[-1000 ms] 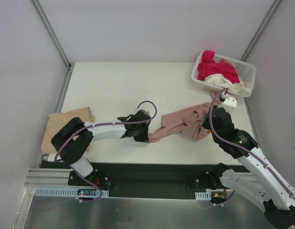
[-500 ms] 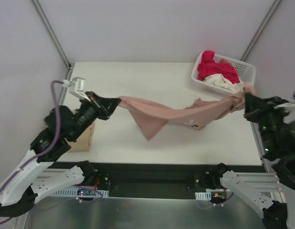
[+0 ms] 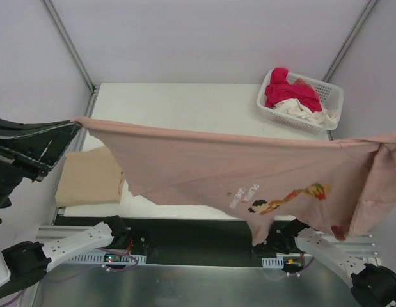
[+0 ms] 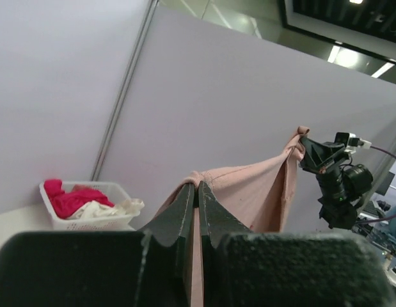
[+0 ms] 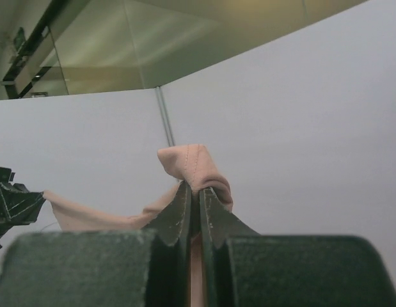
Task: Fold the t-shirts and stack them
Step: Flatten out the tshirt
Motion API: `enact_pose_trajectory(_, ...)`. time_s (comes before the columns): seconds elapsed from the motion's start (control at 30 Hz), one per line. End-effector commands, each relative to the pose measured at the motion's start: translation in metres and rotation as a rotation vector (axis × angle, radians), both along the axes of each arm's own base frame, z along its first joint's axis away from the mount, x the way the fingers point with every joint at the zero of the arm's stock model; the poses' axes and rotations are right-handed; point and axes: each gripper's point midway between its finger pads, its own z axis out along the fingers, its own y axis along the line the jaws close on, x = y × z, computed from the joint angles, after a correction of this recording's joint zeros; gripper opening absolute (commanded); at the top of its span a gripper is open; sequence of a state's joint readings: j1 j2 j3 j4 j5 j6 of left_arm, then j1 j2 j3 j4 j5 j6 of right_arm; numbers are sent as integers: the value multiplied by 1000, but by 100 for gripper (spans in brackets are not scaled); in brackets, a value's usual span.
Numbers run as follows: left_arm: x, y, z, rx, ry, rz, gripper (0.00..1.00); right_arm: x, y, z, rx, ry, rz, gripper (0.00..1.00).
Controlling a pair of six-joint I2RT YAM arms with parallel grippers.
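The dusty pink t-shirt (image 3: pixel 249 173) with a small pixel print hangs stretched wide and high above the table between both arms. My left gripper (image 3: pixel 75 123) is shut on its left corner; the left wrist view shows the jaws pinched on pink cloth (image 4: pixel 249 192). My right gripper (image 5: pixel 198 187) is shut on the other corner (image 5: pixel 188 163); in the top view it lies off the right edge. A tan t-shirt (image 3: pixel 89 178) lies folded at the table's left front. Magenta-red (image 3: pixel 287 93) and cream (image 3: pixel 306 114) t-shirts lie in the basket.
The white latticed basket (image 3: pixel 332 89) stands at the table's back right corner. The white table (image 3: pixel 178 105) shows behind the raised shirt. Grey walls close in both sides and the back. The right arm (image 4: pixel 332 176) shows in the left wrist view.
Both arms have lifted and pulled apart, spreading the pink shirt from a bunched strip near the table into a wide sheet high up, close to the camera.
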State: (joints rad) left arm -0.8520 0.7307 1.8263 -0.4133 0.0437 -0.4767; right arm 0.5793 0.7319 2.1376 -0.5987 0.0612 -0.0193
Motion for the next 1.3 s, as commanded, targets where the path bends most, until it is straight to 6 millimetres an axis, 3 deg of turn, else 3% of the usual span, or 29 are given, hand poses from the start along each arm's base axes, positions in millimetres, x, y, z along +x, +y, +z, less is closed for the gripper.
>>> enact_pose_trajectory(0.0,-13,7,7,16,-56,-12,0,-9,16,27,-20,-125,65,0)
enact_pose_trajectory(0.03,-10,7,6,24,-56,3,0,-6,17,28,-28,-128,54,0)
enact_pose_trajectory(0.13,22,2,-3,57,4,114,0,34,22,21,-61,-53,-42,1)
enact_pose_trajectory(0.2,72,10,-19,73,124,341,0,81,29,8,-106,39,-152,0)
enact_pose_trajectory(0.27,117,19,-46,146,221,572,0,139,48,-18,-193,156,-243,1)
enact_pose_trajectory(0.3,154,43,-69,176,341,851,0,166,44,-33,-204,227,-339,0)
enact_pose_trajectory(0.33,171,48,-90,255,381,987,0,187,46,-41,-248,249,-403,1)
enact_pose_trajectory(0.37,183,59,-105,299,428,1129,0,233,66,-77,-339,340,-448,0)
enact_pose_trajectory(0.4,205,68,-125,368,482,1283,0,255,70,-94,-371,383,-496,1)
enact_pose_trajectory(0.43,226,61,-155,430,517,1281,0,278,76,-110,-392,421,-513,1)
enact_pose_trajectory(0.47,243,59,-181,472,568,1250,0,316,96,-156,-469,519,-499,1)
enact_pose_trajectory(0.5,279,65,-233,532,690,1173,0,334,110,-181,-490,567,-439,1)
enact_pose_trajectory(0.53,295,68,-260,516,773,1144,0,357,110,-204,-485,621,-436,2)
enact_pose_trajectory(0.57,308,73,-285,539,840,1141,0,390,125,-247,-487,722,-395,4)
enact_pose_trajectory(0.6,333,77,-330,625,940,1145,10,408,137,-275,-501,772,-333,6)
enact_pose_trajectory(0.63,347,80,-348,671,981,1135,64,428,137,-296,-501,821,-317,15)
enact_pose_trajectory(0.67,361,77,-363,716,1006,1108,94,459,151,-355,-566,931,-272,25)
enact_pose_trajectory(0.7,383,72,-389,790,1053,1082,99,475,162,-346,-562,919,-222,37)
enact_pose_trajectory(0.73,390,69,-397,825,1070,1067,99,479,162,-375,-616,1019,-200,63)
enact_pose_trajectory(0.77,397,68,-404,845,1089,1062,99,495,168,-412,-669,1102,-187,73)
enact_pose_trajectory(0.8,401,67,-418,881,1124,1055,99,497,169,-417,-682,1129,-191,80)
enact_pose_trajectory(0.83,405,65,-414,865,1120,1055,99,497,171,-419,-697,1142,-182,98)
enact_pose_trajectory(0.9,400,58,-417,849,1132,1010,99,491,171,-415,-702,1121,-183,97)
enact_pose_trajectory(0.93,397,55,-419,839,1144,987,99,483,170,-436,-720,1140,-185,97)
enact_pose_trajectory(0.97,393,51,-421,828,1152,959,99,472,166,-415,-700,1093,-199,97)
enact_pose_trajectory(1.03,377,36,-433,807,1192,859,99,458,157,-422,-689,1107,-232,97)
enact_pose_trajectory(1.17,338,11,-464,798,1277,733,99,410,130,-463,-728,1241,-276,97)
enact_pose_trajectory(1.2,320,0,-484,838,1312,686,99,402,125,-470,-734,1277,-283,97)
enact_pose_trajectory(1.27,307,-11,-493,827,1321,665,99,386,123,-491,-745,1334,-265,97)
